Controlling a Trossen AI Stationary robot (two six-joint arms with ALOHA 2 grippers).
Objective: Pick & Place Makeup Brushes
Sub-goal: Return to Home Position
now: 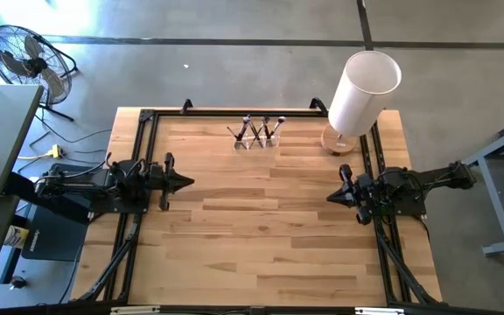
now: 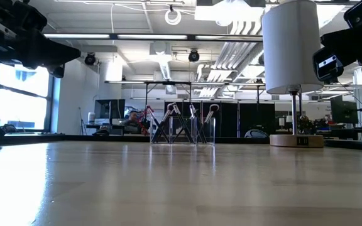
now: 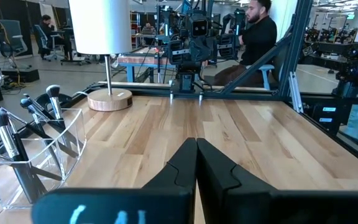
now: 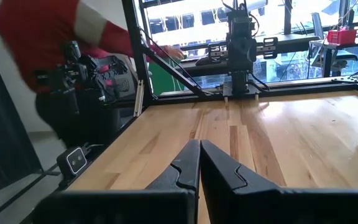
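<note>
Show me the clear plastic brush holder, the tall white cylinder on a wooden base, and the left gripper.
Clear plastic brush holder [image 3: 48, 180]: left wrist view, front wall.
Tall white cylinder [image 1: 361, 94]: high view, curved side.
Left gripper [image 1: 189, 182]: high view, between closed fingertips.

We're in a robotics lab, open-plan and industrial: bare concrete floor [image 1: 234, 52] all round the wooden tabletop [image 1: 261, 227], a floor fan [image 1: 26, 59] off at the corner, exposed ducts [image 2: 231, 50] and strip lights [image 2: 149, 36] overhead, tall windows [image 2: 17, 94], and a person [image 3: 257, 31] seated among metal-framed benches.
</note>
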